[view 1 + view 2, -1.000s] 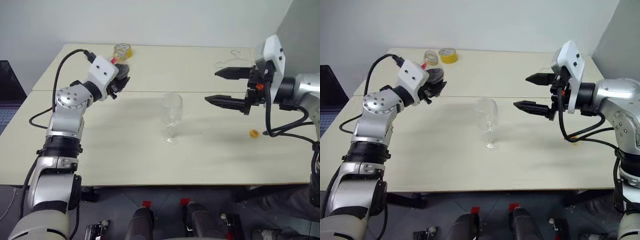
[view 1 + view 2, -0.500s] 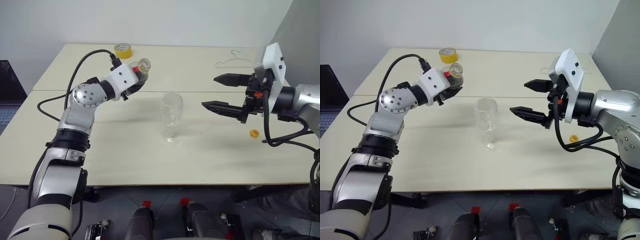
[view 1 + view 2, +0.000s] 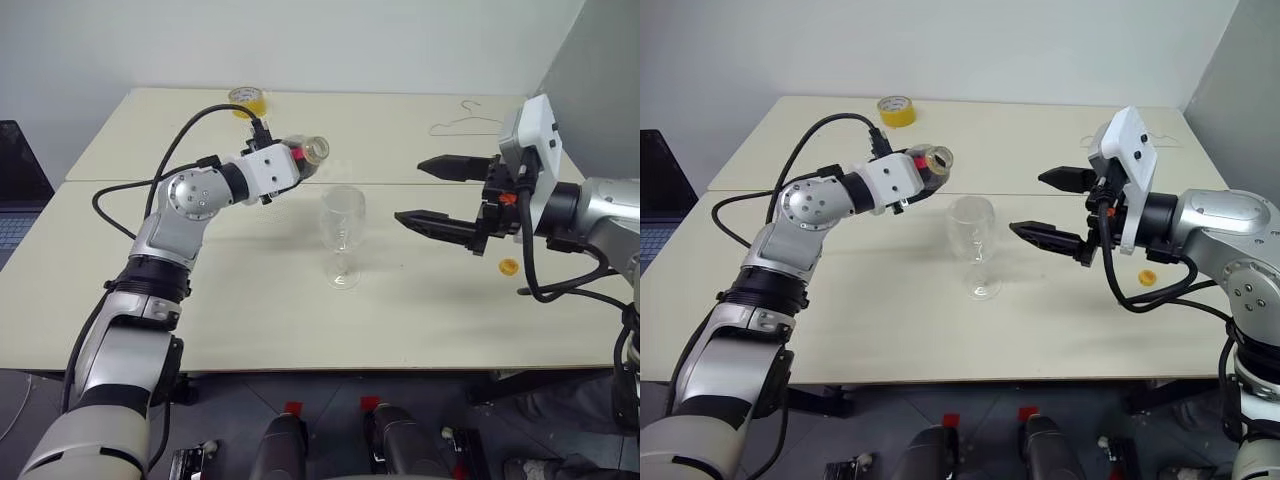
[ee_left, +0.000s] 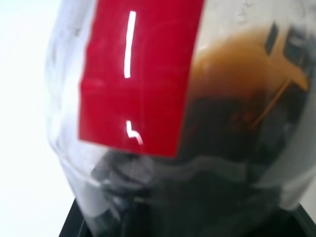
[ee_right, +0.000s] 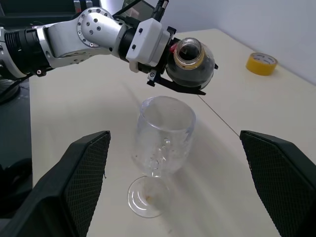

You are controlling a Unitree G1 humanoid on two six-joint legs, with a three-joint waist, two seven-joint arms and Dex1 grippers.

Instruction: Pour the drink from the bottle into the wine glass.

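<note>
In the left eye view, the wine glass [image 3: 342, 233] stands upright on the table [image 3: 250, 310], and it looks empty. The left gripper [image 3: 292, 172] is up and to the left of the glass; its fingers pinch the bottle [image 3: 303, 155], which is tipped on its side with the open mouth toward the glass, held in the air. To the right of the glass is the right gripper [image 3: 432, 192], its two black fingers spread wide apart, holding nothing. A small yellow cap [image 3: 508, 267] lies on the table right of the glass, below this gripper's arm. A yellow tape roll [image 3: 246, 99] lies at the far edge, behind the bottle.

In the left wrist view, the bottle's red label [image 4: 140, 74] is very close, with the drink [image 4: 232, 128] dark brown inside.

In the right wrist view, the bottle's mouth is just above and behind the rim of the glass, not touching it.
</note>
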